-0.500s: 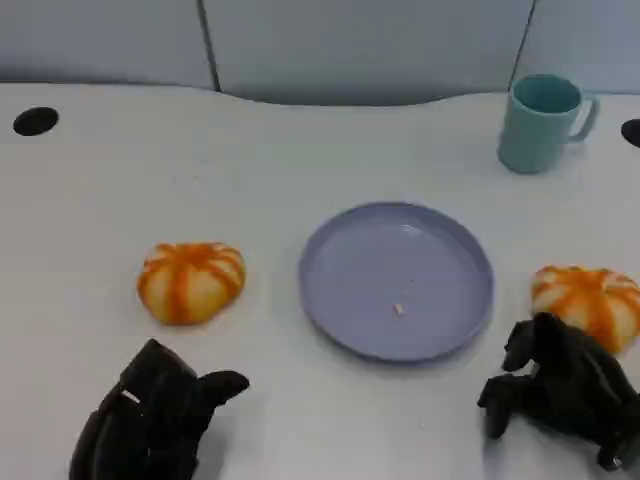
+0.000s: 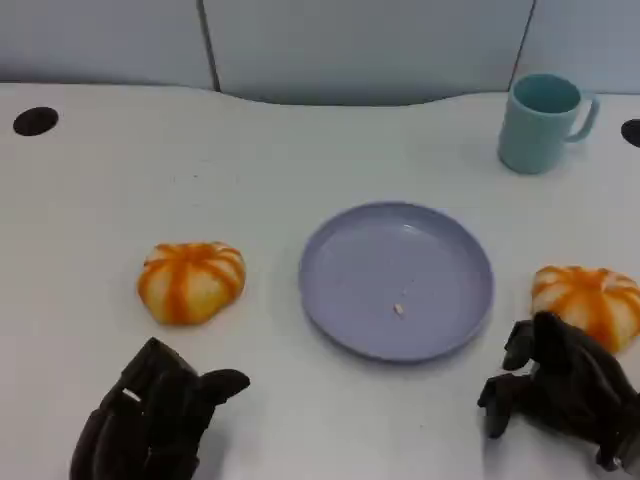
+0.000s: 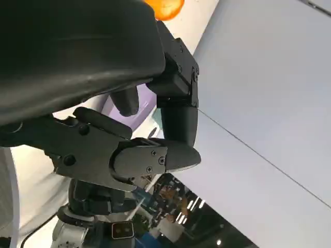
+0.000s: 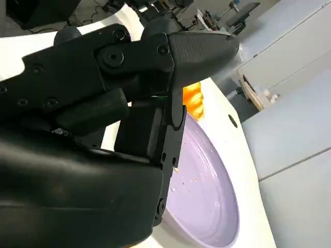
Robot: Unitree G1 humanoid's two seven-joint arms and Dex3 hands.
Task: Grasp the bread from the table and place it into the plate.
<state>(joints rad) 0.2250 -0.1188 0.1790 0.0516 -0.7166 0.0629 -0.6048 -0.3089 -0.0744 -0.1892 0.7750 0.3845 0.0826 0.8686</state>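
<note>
Two round orange breads with pale stripes lie on the white table. One bread (image 2: 191, 282) is left of the lilac plate (image 2: 340, 250), the other bread (image 2: 590, 298) is right of it. A small crumb lies in the plate. My left hand (image 2: 150, 418) hovers near the front edge, below the left bread and apart from it, holding nothing. My right hand (image 2: 560, 388) sits just in front of the right bread, fingers loose, nothing in it. In the right wrist view an orange bread (image 4: 194, 101) shows past the fingers (image 4: 201, 49), beyond the plate (image 4: 207, 196).
A teal mug (image 2: 540, 122) stands at the back right. Black holes in the tabletop sit at the far left (image 2: 35, 121) and far right (image 2: 631, 131). A grey partition runs behind the table.
</note>
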